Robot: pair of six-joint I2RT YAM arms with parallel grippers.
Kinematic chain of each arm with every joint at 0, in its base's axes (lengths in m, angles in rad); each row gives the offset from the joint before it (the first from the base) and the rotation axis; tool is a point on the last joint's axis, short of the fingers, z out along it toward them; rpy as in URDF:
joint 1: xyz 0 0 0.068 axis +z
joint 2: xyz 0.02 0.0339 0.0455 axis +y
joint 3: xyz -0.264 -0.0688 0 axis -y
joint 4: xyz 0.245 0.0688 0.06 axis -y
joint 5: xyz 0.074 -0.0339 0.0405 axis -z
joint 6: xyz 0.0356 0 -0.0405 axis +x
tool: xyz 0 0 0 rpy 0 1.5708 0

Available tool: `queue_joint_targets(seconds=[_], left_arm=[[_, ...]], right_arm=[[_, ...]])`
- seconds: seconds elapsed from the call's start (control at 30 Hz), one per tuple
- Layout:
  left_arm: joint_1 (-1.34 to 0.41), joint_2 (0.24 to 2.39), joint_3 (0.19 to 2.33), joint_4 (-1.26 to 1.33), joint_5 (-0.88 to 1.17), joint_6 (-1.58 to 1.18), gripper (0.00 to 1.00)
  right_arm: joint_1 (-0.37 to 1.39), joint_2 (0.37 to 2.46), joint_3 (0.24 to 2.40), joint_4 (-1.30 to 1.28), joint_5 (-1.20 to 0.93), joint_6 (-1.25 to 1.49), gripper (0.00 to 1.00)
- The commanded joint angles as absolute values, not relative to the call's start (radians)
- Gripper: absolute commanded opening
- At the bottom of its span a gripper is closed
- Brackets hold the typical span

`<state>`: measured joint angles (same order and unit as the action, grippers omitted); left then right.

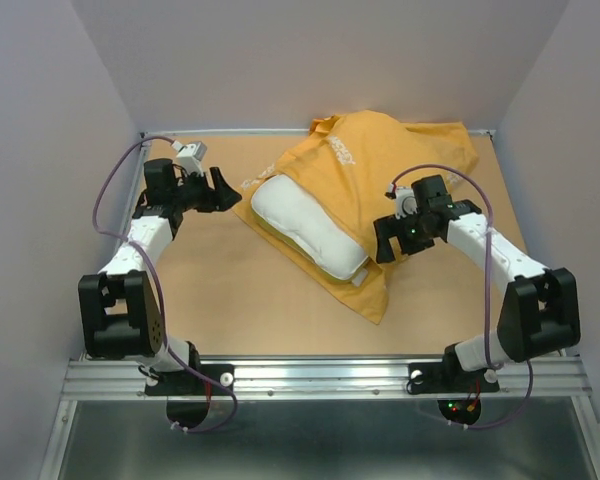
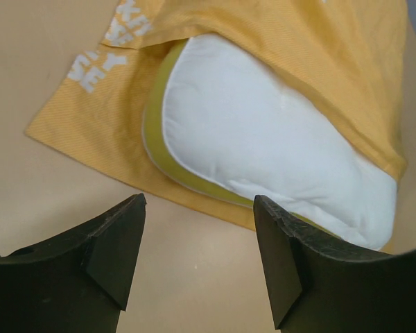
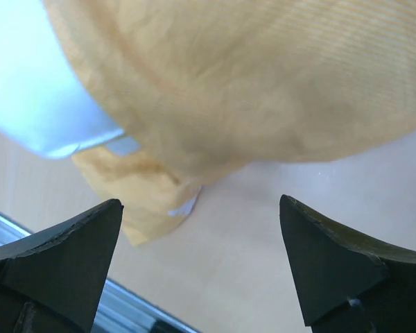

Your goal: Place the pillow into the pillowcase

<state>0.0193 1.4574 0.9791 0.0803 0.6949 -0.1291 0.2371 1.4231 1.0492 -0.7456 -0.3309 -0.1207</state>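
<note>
The white pillow (image 1: 310, 225) lies mid-table, partly inside the orange-yellow pillowcase (image 1: 380, 155). Its near long side pokes out of the case's open edge. In the left wrist view the pillow (image 2: 263, 139) shows its yellow piping, with the pillowcase (image 2: 312, 41) draped over its far side and white print on the lower flap. My left gripper (image 1: 220, 190) is open and empty, left of the pillow, apart from it. My right gripper (image 1: 388, 240) is open and empty, just right of the pillow's near end. The right wrist view shows the pillowcase (image 3: 249, 83) close up and a bit of pillow (image 3: 28, 90).
The tan tabletop (image 1: 250, 300) is enclosed by pale walls on three sides. A metal rail (image 1: 320, 375) runs along the near edge by the arm bases. A corner of the case (image 1: 378, 305) points toward the near edge.
</note>
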Motion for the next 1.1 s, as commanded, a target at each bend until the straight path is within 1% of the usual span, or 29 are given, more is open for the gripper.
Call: queue_joint_targets(seconds=[0.0, 0.1, 0.13, 0.23, 0.27, 0.33, 0.37, 0.4, 0.43, 0.47, 0.53, 0.57, 0.67, 0.73, 0.87, 1.07], left_arm=[[0.064, 1.474, 1.034, 0.097, 0.726, -0.026, 0.75], [0.072, 1.491, 1.080, 0.091, 0.721, 0.089, 0.77], [0.074, 1.512, 1.097, 0.081, 0.716, 0.131, 0.79], [0.074, 1.592, 1.192, 0.002, 0.700, 0.282, 0.79], [0.074, 1.620, 1.222, -0.032, 0.686, 0.314, 0.79], [0.068, 1.710, 1.316, -0.078, 0.631, 0.423, 0.79], [0.063, 1.742, 1.347, -0.119, 0.602, 0.460, 0.79], [0.057, 1.774, 1.380, -0.145, 0.551, 0.494, 0.78], [0.034, 1.840, 1.449, -0.178, 0.534, 0.590, 0.76], [0.020, 1.871, 1.477, -0.220, 0.506, 0.621, 0.75], [0.003, 1.949, 1.546, -0.254, 0.445, 0.691, 0.72], [-0.038, 1.971, 1.568, -0.279, 0.424, 0.737, 0.71], [-0.084, 2.014, 1.612, -0.287, 0.449, 0.778, 0.70], [-0.123, 2.028, 1.617, -0.288, 0.466, 0.793, 0.72], [-0.224, 2.052, 1.611, -0.287, 0.469, 0.805, 0.75], [-0.330, 2.111, 1.660, -0.350, 0.557, 0.802, 0.77]], right_arm=[[0.252, 1.506, 0.986, -0.616, -0.327, -0.061, 1.00], [0.287, 1.531, 0.950, -0.551, -0.284, -0.044, 1.00], [0.302, 1.540, 0.951, -0.543, -0.258, -0.040, 1.00], [0.400, 1.600, 0.965, -0.534, -0.177, -0.017, 1.00], [0.417, 1.615, 0.968, -0.537, -0.152, -0.014, 0.97], [0.433, 1.653, 0.982, -0.560, -0.103, -0.006, 0.84], [0.433, 1.673, 0.992, -0.575, -0.056, -0.003, 0.66], [0.433, 1.713, 1.005, -0.610, -0.029, -0.005, 0.55], [0.433, 1.723, 1.011, -0.621, -0.003, -0.003, 0.45], [0.433, 1.724, 1.003, -0.626, 0.059, -0.005, 0.22], [0.419, 1.692, 0.973, -0.641, 0.086, -0.034, 0.04], [0.391, 1.678, 0.976, -0.662, 0.086, -0.050, 0.00], [0.355, 1.615, 0.982, -0.678, 0.136, -0.124, 0.01], [0.319, 1.574, 0.977, -0.681, 0.140, -0.159, 0.01], [0.259, 1.548, 0.977, -0.698, 0.137, -0.238, 0.00], [0.212, 1.526, 0.946, -0.701, 0.117, -0.284, 0.00]])
